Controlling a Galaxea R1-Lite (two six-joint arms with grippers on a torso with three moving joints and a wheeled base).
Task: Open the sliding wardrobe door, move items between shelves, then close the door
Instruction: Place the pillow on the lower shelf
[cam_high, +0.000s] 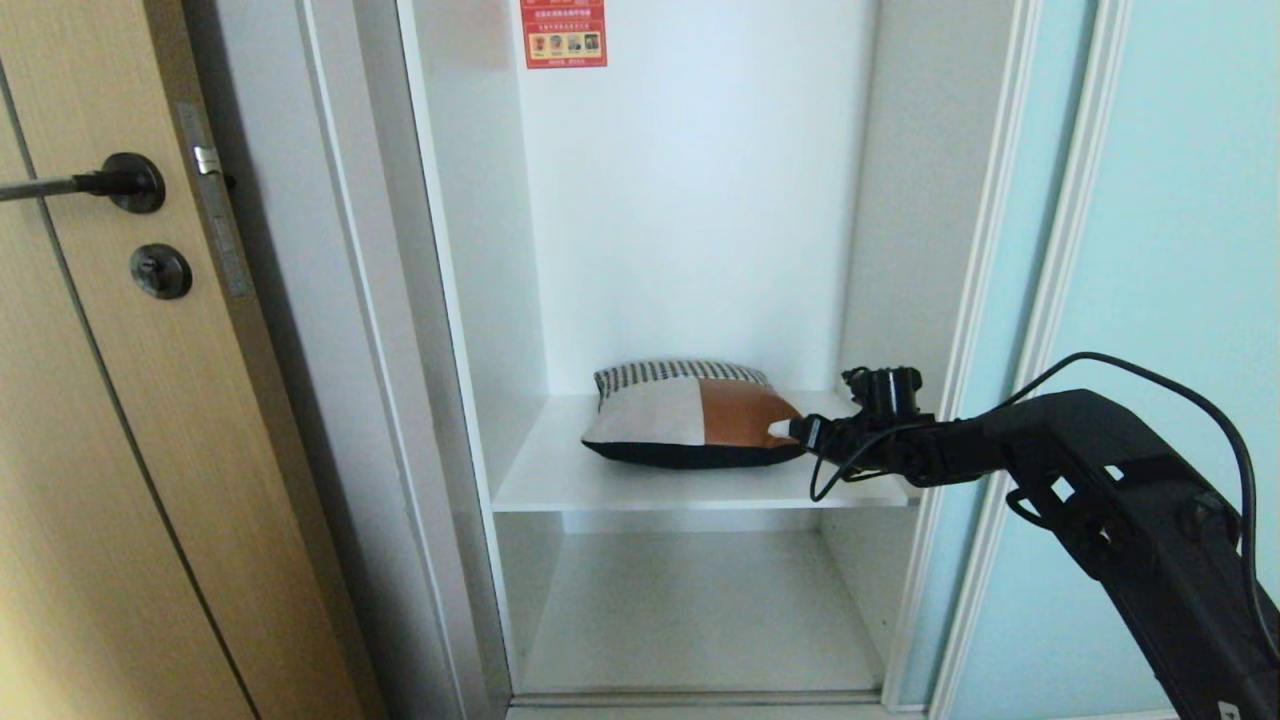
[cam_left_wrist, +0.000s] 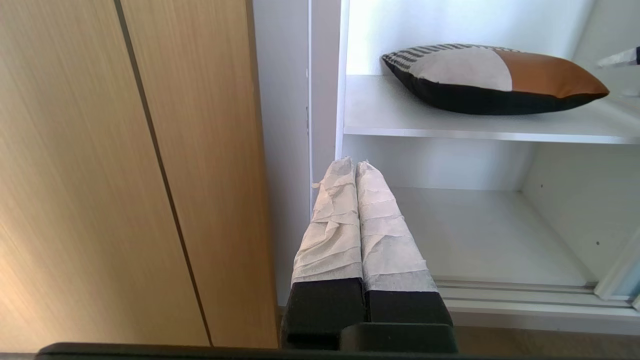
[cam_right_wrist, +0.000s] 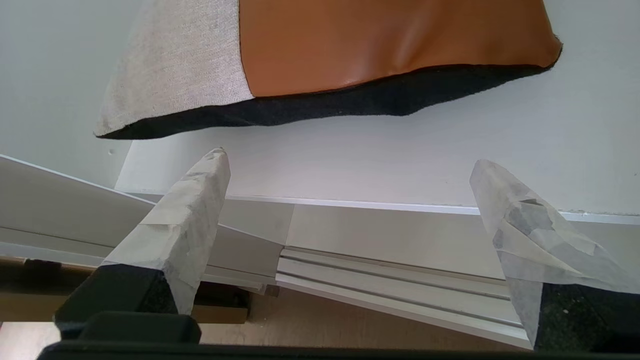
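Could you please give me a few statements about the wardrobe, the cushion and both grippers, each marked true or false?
1. The cushion lies on the upper shelf. True.
2. The right gripper is clamped on the cushion. False: its taped fingers stand wide apart in front of the cushion's edge, holding nothing.
3. The left gripper is shut and empty. True.
4. The lower shelf holds a second cushion. False: nothing shows on it.
5. The sliding wardrobe door covers the compartment. False: it stands to the right, and the compartment is open.

Pale aqua frosted-glass sliding door (cam_high: 1180, 300) open; black, tan and off-white cushion (cam_high: 695, 425) flat on upper white shelf (cam_high: 560, 480), near the middle.
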